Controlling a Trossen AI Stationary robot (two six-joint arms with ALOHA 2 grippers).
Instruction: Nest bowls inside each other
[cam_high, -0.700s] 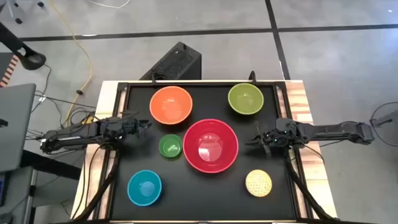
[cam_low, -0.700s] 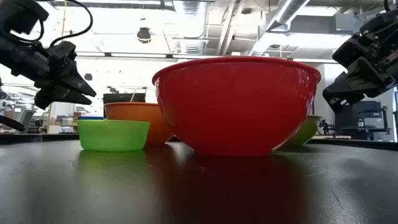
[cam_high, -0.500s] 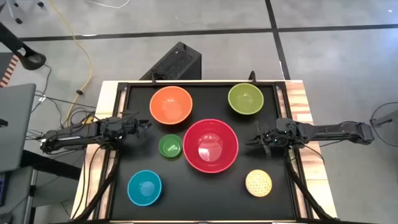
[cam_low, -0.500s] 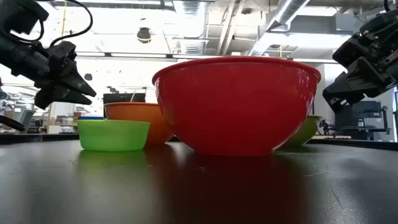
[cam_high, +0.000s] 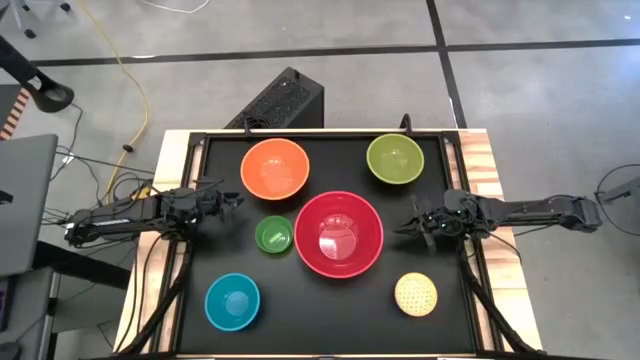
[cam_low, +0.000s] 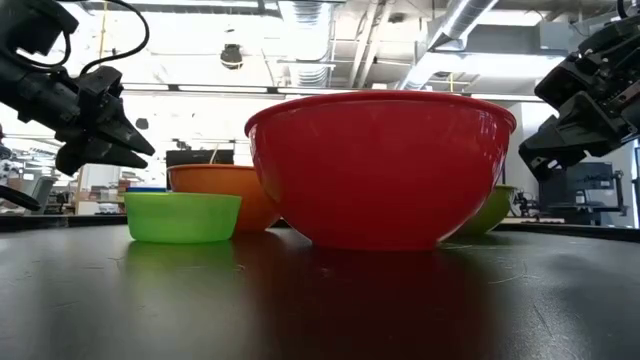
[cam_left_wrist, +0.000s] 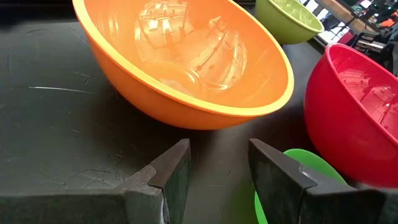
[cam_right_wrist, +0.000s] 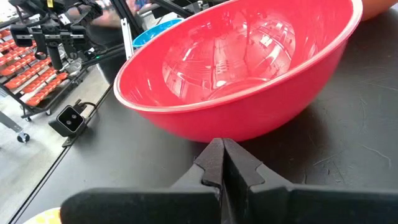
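Six bowls stand apart, each on its base on the black tabletop: the red-pink bowl in the middle, the orange far left, the olive green far right, the bright green left of the red one, the teal blue near left, the dotted yellow near right. My left gripper hovers open at the left, between the orange and bright green bowls. My right gripper hovers shut just right of the red-pink bowl.
Raised black rails edge the tabletop at the left and right. A black box stands on the floor behind the table. Bare tabletop lies along the near edge between the teal and yellow bowls.
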